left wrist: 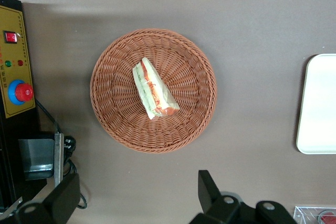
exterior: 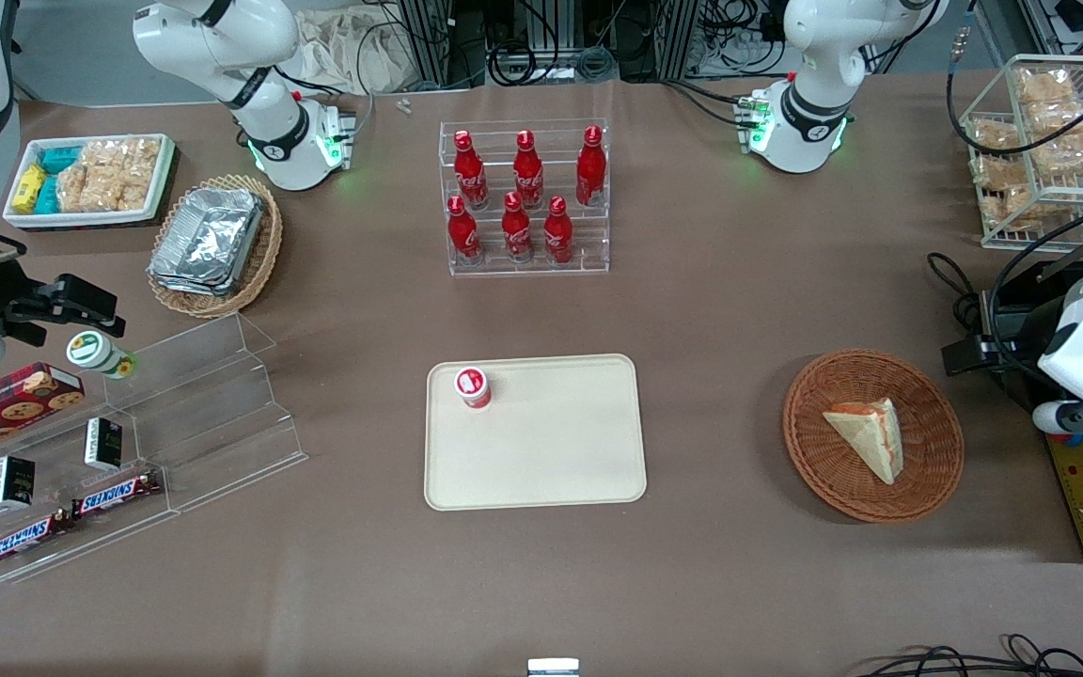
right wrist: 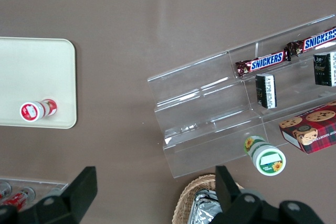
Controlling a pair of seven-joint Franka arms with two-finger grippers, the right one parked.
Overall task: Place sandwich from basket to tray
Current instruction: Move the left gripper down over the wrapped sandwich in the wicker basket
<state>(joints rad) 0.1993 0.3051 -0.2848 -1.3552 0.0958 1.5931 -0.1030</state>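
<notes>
The sandwich (left wrist: 154,89) is lying in the round reddish-brown basket (left wrist: 113,124), roughly in its middle, with the orange and green filling edge showing along one side. The basket is sitting on the brown table (exterior: 711,282), toward the working arm's end of it. Nothing is touching the sandwich.

The left arm's gripper (left wrist: 137,200) is hanging above the table just beside the basket, not over the sandwich itself. Its two dark fingers (left wrist: 209,191) are standing spread wide apart with nothing between them.

The cream tray (exterior: 560,461) is lying flat on the table, well apart from the basket toward the parked arm's end and about as near the front camera as the basket is. A small red-capped bottle (exterior: 472,386) is standing on it, near one corner. A clear rack of red bottles (exterior: 525,197) is sitting farther from the front camera than the basket. A black control box (left wrist: 16,66) with a red button is resting near the basket.
</notes>
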